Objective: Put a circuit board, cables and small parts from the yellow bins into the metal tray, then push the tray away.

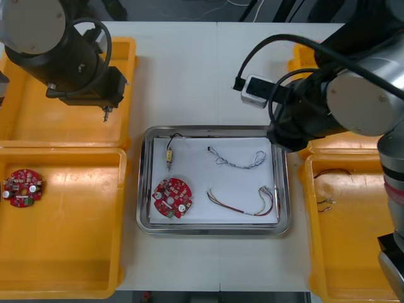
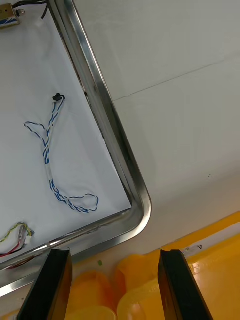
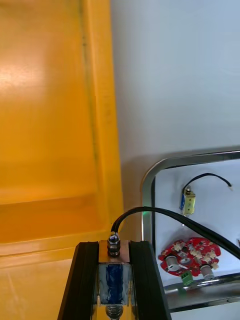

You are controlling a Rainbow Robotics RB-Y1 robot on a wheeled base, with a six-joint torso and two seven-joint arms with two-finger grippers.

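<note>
Left end effector (image 3: 114, 246) is clamped on a small metal part (image 3: 114, 282) trailing a black cable (image 3: 170, 216), up over the inner edge of the far left yellow bin (image 1: 38, 126). Right end effector (image 2: 114, 254) has its fingers apart and empty, just beside the metal tray (image 2: 142, 200) at its far right corner. In the tray lie a circuit board (image 1: 172, 197), a blue and white cable (image 1: 238, 158), a red and yellow cable (image 1: 246, 203) and a second small metal part (image 1: 169, 158).

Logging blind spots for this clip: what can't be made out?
Front view: right arm hides most of the far right yellow bin.
Front view: right gripper, beside the metal tray, hidden under its wrist.
Left wrist view: edge cuts off the small metal part in the left gripper.
</note>
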